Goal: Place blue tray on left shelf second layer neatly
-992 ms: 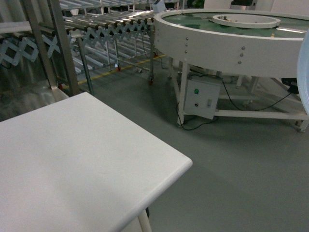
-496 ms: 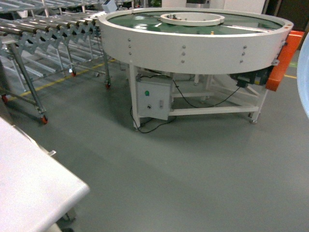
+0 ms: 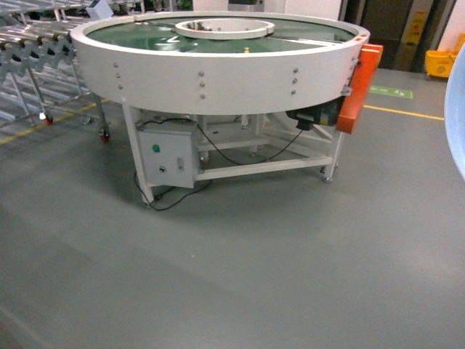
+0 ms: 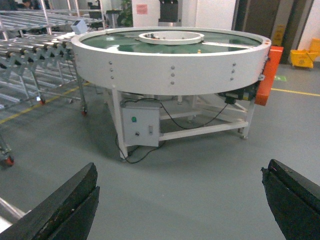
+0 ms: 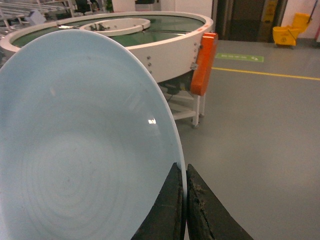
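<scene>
The pale blue tray (image 5: 85, 150) fills the left half of the right wrist view, held on edge and nearly upright. My right gripper (image 5: 184, 172) is shut on its rim, one dark finger on each side. In the head view only a thin slice of the blue tray (image 3: 458, 116) shows at the right edge. My left gripper (image 4: 180, 170) is open over bare grey floor with nothing between its fingers. The left shelf is out of view.
A big white round machine (image 3: 218, 65) with a green top and an orange guard (image 3: 360, 87) stands ahead on a white frame, with a grey control box (image 3: 167, 154) and cables below. A silvery roller conveyor (image 3: 29, 43) stands far left. A yellow mop bucket (image 3: 445, 62) stands far right.
The head view has swung right: the white table has left the frame and the round machine has slid leftwards. The tray's edge stays at the right border.
</scene>
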Available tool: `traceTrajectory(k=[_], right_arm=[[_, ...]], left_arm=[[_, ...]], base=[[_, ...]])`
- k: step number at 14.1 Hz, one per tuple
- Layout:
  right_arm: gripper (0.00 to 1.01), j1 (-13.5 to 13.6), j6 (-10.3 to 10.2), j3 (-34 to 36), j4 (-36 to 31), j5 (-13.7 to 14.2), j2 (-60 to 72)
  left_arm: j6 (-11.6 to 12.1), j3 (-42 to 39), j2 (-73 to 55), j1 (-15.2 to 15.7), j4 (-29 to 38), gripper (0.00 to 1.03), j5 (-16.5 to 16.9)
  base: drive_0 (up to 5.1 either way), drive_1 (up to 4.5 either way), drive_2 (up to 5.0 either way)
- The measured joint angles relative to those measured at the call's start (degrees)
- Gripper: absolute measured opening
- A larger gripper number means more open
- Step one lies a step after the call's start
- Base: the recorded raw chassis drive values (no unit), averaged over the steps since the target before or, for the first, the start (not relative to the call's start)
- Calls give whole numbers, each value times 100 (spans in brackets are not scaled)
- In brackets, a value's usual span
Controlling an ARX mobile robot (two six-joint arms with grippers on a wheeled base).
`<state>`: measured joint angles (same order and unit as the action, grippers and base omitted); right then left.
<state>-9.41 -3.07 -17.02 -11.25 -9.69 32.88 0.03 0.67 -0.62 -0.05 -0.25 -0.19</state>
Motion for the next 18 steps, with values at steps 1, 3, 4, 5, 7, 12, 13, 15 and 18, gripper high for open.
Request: traceTrajectory(k=[1,3,4,5,7,12,13,15,18], right_arm=[[2,0,0,0,20,0,15],[2,0,0,0,13,2,2],[2,0,0,0,-4,2,0],[2,0,0,0,15,2,7],[2,0,0,0,-7,2,0],[2,-4,0,2,9,13,0],[2,4,0,2,-4,-2,2],[2,-2,0,2,4,2,2],[2,2,-11,9,9,20,7]], left_arm=[[0,0,0,0,11,98,17],[0,0,0,0,7,98,15],[0,0,0,0,11,98,17],[0,0,0,0,-4,98,13],[0,0,0,0,11,98,17],[0,0,0,0,0,98,15],[0,0,0,0,-2,98,15],[0,0,0,0,0,98,13],[0,0,0,4,-9,98,17]], base=[[119,60,-658],[217,-35,-603],[315,-130,-548],[315,-130,-548],[315,-130,-548],[315,-130,-548],[315,-130,-548],[315,-130,-548],[315,-130,-548]])
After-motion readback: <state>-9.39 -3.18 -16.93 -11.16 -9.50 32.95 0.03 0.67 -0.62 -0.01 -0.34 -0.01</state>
